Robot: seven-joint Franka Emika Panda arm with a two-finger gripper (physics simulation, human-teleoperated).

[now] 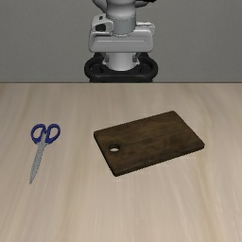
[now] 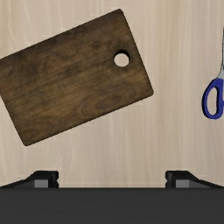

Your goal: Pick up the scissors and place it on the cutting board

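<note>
Black fingertips (image 2: pixel 41 178) on the hand (image 2: pixel 112 178): how do they stand?

Wide apart, with nothing between them. The hand hangs above the counter (image 1: pixel 189 213), touching nothing.

What lies closest to it?

The cutting board (image 2: pixel 74 74). It is dark wood, flat on the counter and askew to the counter's edges, with a round hole (image 2: pixel 121 59) near one short end.

And the scissors (image 1: pixel 42 146)?

On the counter, well apart from the cutting board, out beyond the short end that has the hole. No part of them touches the board.

How do they lie?

Flat. Their blue handles (image 1: pixel 44 133) are about level with the board's corner at that end, and the grey blades (image 1: pixel 36 168) are together, pointing away from the robot's base (image 1: pixel 121 68).
</note>
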